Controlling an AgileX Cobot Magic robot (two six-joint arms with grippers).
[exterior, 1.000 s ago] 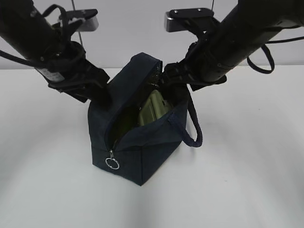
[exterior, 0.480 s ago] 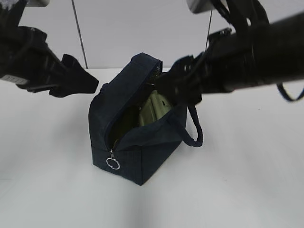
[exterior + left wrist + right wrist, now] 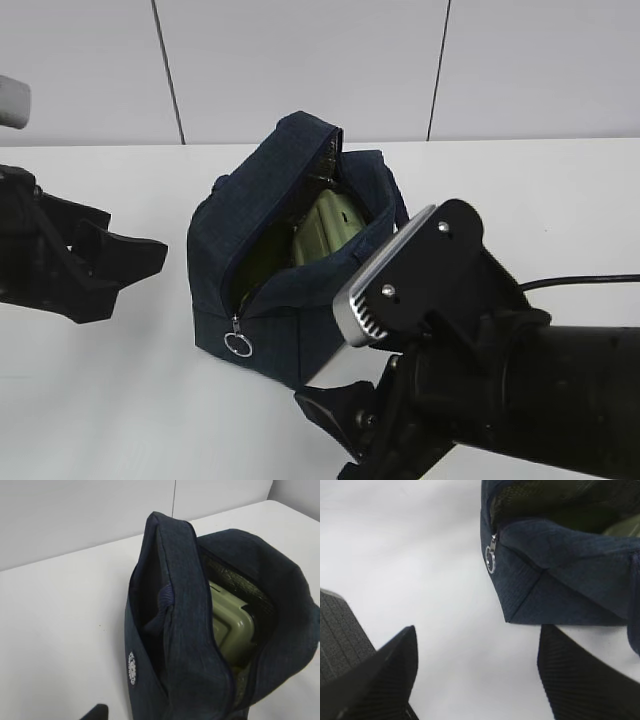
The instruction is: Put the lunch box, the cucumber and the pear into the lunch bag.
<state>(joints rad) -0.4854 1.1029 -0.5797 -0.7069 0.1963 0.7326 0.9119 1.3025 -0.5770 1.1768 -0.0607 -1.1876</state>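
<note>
The navy lunch bag [image 3: 300, 300] stands open on the white table, its ring pull [image 3: 237, 345] at the front. The lunch box, seen by its sage-green lid [image 3: 325, 228], sits tilted inside the bag; it also shows in the left wrist view [image 3: 231, 626]. The cucumber and the pear are hidden or out of view. My left gripper [image 3: 135, 280] is open and empty, left of the bag; only one fingertip [image 3: 96, 712] shows in its wrist view. My right gripper [image 3: 477, 670] is open and empty, low in front of the bag's near corner [image 3: 510, 617].
The bag's loop handle [image 3: 162, 597] hangs outside, at the right side. The white table [image 3: 560, 210] spreads around the bag, and a panelled wall stands behind it. The right arm [image 3: 500, 390] fills the lower right of the exterior view.
Both arms have drawn away from the bag's mouth. The left went left and down; the right swung down to the front right. The bag and lunch box stayed put.
</note>
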